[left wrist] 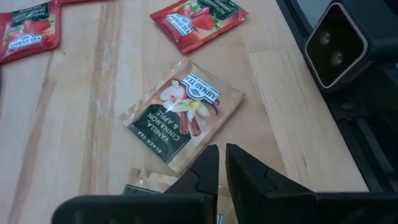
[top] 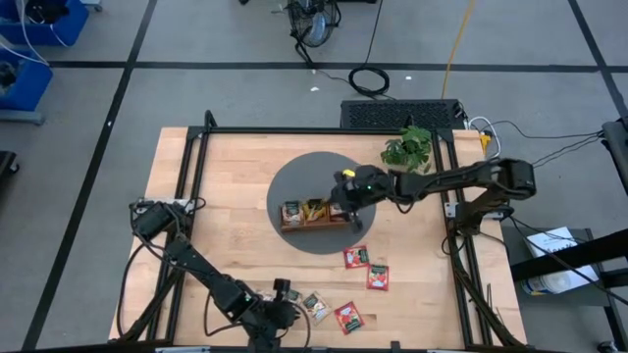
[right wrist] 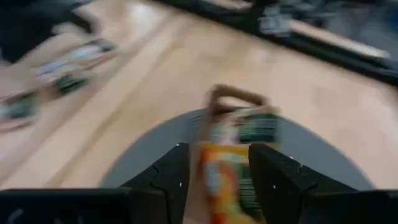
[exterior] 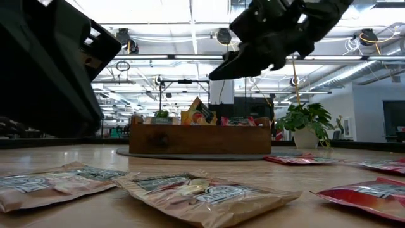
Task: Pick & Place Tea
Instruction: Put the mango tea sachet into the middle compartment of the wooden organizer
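Tray (top: 316,218) sits on the grey round mat (top: 294,191) mid-table, already holding several upright sachets. My right gripper (top: 345,196) hangs just above the tray's end nearest the right arm; in the right wrist view its fingers (right wrist: 168,174) stand apart with the tray and an orange-yellow sachet (right wrist: 225,171) showing between them. That sachet is loose in the tray, not pinched.

Loose tea left on the wood: red sachets (top: 366,267) toward the right arm's side, one red sachet (top: 348,316) and a vanilla-cinnamon sachet (left wrist: 181,113) by the near edge. Left gripper (left wrist: 222,168) hovers over the vanilla one, fingers nearly together, nothing between them.

Judgement: the right gripper is empty, reaching to grip the orange-yellow sachet. To do it well I would keep the fingers wide until they are round it, lift straight up so no other upright sachet is dragged out, and clear the tray wall before swinging toward the red sachets. Left arm should wait low, well apart.
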